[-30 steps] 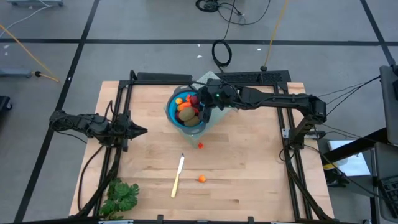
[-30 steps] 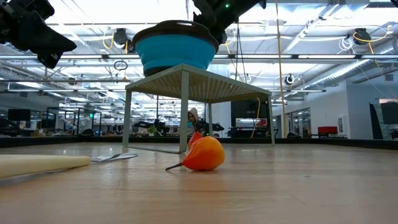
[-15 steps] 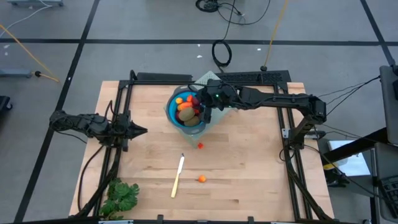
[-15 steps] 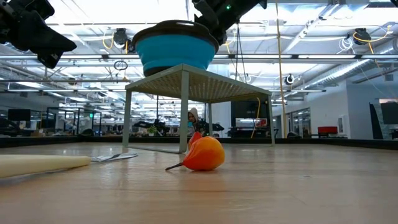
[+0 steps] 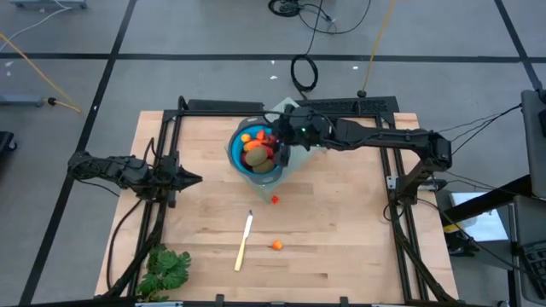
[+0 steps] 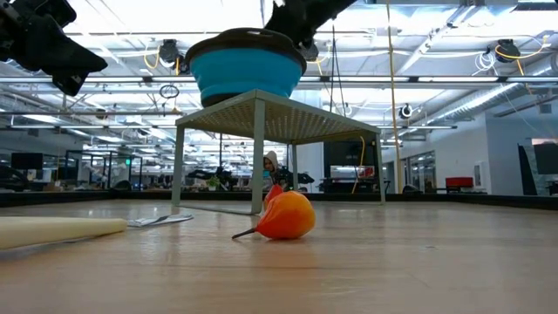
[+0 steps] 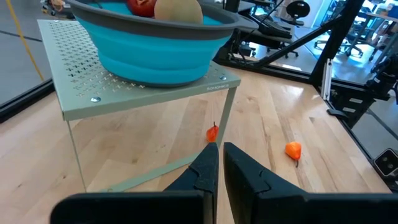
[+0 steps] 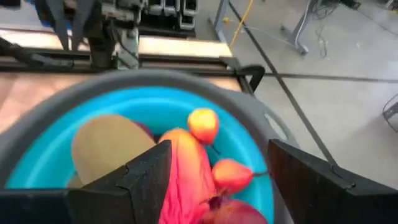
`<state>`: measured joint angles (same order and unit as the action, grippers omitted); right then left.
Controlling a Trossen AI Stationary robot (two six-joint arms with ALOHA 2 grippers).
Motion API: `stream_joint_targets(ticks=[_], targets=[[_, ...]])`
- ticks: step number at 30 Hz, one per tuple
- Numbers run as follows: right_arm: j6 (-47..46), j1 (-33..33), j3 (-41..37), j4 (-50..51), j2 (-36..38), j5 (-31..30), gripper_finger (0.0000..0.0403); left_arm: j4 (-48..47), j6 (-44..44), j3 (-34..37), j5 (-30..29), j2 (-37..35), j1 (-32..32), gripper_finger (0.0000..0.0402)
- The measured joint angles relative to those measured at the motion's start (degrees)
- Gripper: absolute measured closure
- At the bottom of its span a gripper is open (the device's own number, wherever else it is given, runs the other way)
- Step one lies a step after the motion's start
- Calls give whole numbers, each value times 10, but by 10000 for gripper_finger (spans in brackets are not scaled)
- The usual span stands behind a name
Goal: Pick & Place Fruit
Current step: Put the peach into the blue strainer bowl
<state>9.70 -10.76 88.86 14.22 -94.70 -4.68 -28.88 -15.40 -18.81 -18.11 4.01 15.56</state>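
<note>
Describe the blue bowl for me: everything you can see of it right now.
The blue bowl is round, bright blue with a dark grey rim, and looks like soft ribbed plastic. It sits upright on a small perforated metal stand at the back middle of the table. It holds several pieces of fruit: brown-green ovals, orange and red pieces. The right gripper hangs open over its right edge, above the fruit; whether it touches the rim cannot be told. The left gripper, shut, waits apart, over the table's left side.

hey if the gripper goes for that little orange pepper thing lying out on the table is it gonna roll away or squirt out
Probably a bit of both. The orange piece is rounded and tapers to a point, so a nudge would likely swing it in a curve, not straight. Its skin looks smooth and glossy, so it may slip from the fingers. Its thin stem could snag slightly on the wooden table.
</note>
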Motion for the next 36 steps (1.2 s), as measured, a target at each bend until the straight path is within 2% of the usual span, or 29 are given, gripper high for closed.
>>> stream_joint_targets(ticks=[6,11,16,23,28,32,36], targets=[[0,29,0,21,17,0,177,0,0,0,0,0,0,378],[4,67,0,22,23,-4,225,0,0,0,0,0,0,378],[6,105,0,25,20,-46,276,0,1,0,0,0,0,378],[0,156,0,24,21,-47,333,0,1,0,0,0,0,378],[-40,194,0,24,21,-51,366,0,2,0,0,0,0,378],[-77,226,0,23,21,-104,385,0,2,0,0,0,0,378],[-111,253,0,23,21,-119,397,0,2,0,0,0,0,378]])
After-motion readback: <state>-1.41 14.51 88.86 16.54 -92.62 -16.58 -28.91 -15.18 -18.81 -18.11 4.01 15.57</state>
